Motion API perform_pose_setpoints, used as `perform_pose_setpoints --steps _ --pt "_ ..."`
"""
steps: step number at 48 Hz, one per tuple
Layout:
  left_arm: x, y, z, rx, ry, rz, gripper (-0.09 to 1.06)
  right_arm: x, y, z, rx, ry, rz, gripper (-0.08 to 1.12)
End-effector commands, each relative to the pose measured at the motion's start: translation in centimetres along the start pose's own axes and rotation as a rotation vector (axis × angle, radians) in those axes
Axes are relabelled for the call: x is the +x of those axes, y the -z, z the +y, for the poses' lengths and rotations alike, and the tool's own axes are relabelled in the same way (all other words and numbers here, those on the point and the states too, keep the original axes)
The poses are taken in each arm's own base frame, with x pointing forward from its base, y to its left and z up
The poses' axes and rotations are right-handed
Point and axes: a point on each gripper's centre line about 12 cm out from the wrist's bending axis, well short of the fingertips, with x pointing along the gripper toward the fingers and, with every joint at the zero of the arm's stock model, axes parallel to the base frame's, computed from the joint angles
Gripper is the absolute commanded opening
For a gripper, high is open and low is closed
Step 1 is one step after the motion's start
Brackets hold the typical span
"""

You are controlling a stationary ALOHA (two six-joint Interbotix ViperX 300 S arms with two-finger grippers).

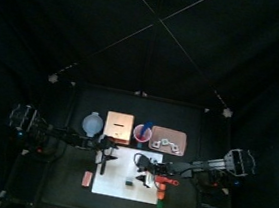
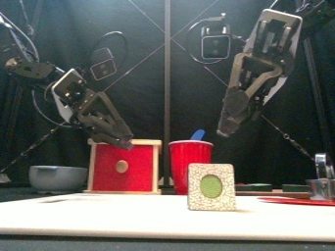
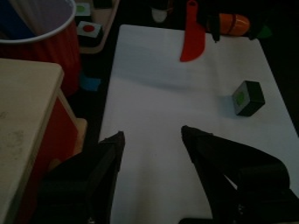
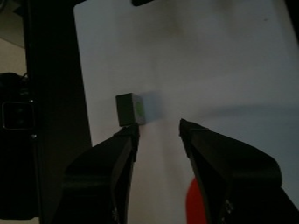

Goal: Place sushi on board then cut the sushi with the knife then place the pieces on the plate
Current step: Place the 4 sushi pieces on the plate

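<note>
**White cutting board** [image 2: 131,218]: lies flat at the table's front middle.

**Sushi piece** [image 2: 211,186]: a single block near the board's front edge, standing on edge. Its cut face (green centre in a pale speckled surround) is turned to the front, and its thin axis runs front to back. Neither gripper touches it.

**Red knife** [image 3: 191,39]: lies flat on the board, well apart from the sushi piece. Its long axis is about parallel to the board's long edges.

**Left gripper** [image 3: 152,134]: raised over the board, jaws spread and empty.

**Right gripper** [image 4: 158,125]: raised over the board near the sushi piece, jaws spread with nothing pinched.

**Red cup** [image 2: 191,165]: upright behind the board, with a blue knife [image 2: 198,134] standing in it.

**Wooden box** [image 2: 124,167]: just left of the cup.

**Bowl** [image 2: 58,176]: further left.

**Pink tray** [image 1: 183,142]: at the back, right of the cup.
</note>
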Motion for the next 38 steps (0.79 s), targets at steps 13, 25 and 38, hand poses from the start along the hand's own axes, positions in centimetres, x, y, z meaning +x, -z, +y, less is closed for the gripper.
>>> perform_pose_setpoints --steps 13,25,38 --pt "0.2 -0.9 0.0 -0.002 -0.002 -0.023 0.9 2.8 -1.2 2.8 -0.019 -0.03 0.028 0.8" --pt "0.2 -0.9 0.0 -0.001 -0.002 -0.023 0.9 4.5 -1.0 2.9 -0.02 -0.019 0.062 0.8" --pt "0.1 -0.7 0.0 0.002 -0.001 -0.018 0.9 6.5 -0.4 2.9 -0.02 -0.004 0.098 0.8"
